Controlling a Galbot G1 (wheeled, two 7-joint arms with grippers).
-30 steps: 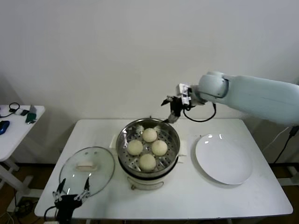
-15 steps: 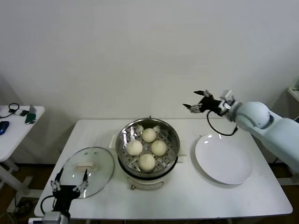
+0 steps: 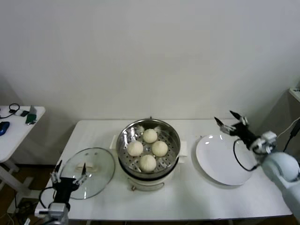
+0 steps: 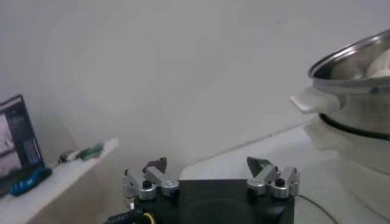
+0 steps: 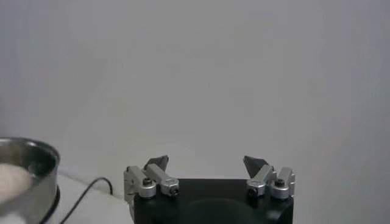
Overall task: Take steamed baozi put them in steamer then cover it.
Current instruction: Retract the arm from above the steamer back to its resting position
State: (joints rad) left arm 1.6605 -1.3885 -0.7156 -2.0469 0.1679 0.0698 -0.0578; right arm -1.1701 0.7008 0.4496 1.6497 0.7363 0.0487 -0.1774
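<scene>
Since the earlier frames, the left gripper [image 3: 69, 172] has risen at the table's near-left edge, its fingers spread apart over the near rim of the round clear glass cover [image 3: 87, 172]. The right gripper [image 3: 230, 120] has withdrawn from above the steamer to the far-right side of the table, fingers apart and empty, above the 1 o'clock edge of the flat round white plate [image 3: 224, 160].

Count: four cream-white dome-shaped steamed baozi [image 3: 148, 149] sit in the round stainless-steel steamer [image 3: 148, 152], at 12, 3, 6 and 9 o'clock on its perforated tray. One cover lies flat on the table at the steamer's 9 o'clock. One plate lies at its 3 o'clock.

The surface is a white rectangular table [image 3: 192, 199] against a plain white wall [image 3: 150, 56]. A smaller white side table [image 3: 14, 131] stands at far left.
</scene>
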